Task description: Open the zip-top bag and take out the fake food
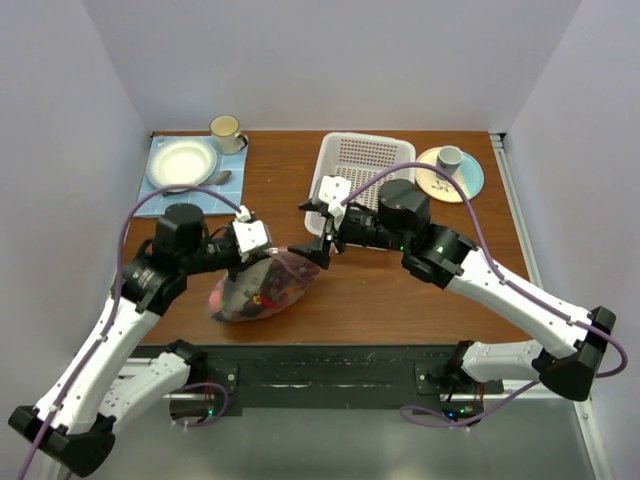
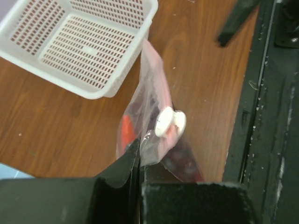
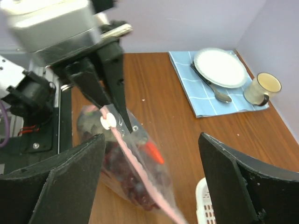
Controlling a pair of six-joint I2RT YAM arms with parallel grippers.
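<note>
1. The tabletop [image 1: 400, 300] carries everything. The work sits near its front edge, between the two arms.
2. The white basket [image 1: 328, 165] stands further back, apart from the bag. We judge it a likely drop spot for whatever comes out.
3. The zip-top bag [image 1: 262, 287] rests its full belly on the wood, left of centre. Its pink zip edge is raised and pulled into a ridge, so the mouth faces up and nothing can spill.
4. The left claw [image 2: 139, 151] is pinched tight on the plastic just below the zip strip. We read it as the anchor that keeps the edge taut.
5. The right claw [image 3: 152, 140] is spread wide and grips nothing. It hangs over the zip edge close to the left claw, placed, we think, to take the opposite lip or the slider.
6. The fake food [image 3: 154, 153] is all inside. We make out a red piece and dark purple shapes through the plastic.
7. The white slider [image 2: 169, 122] sits on the strip just beside the left claw. We cannot tell how far the zip is open.
</note>
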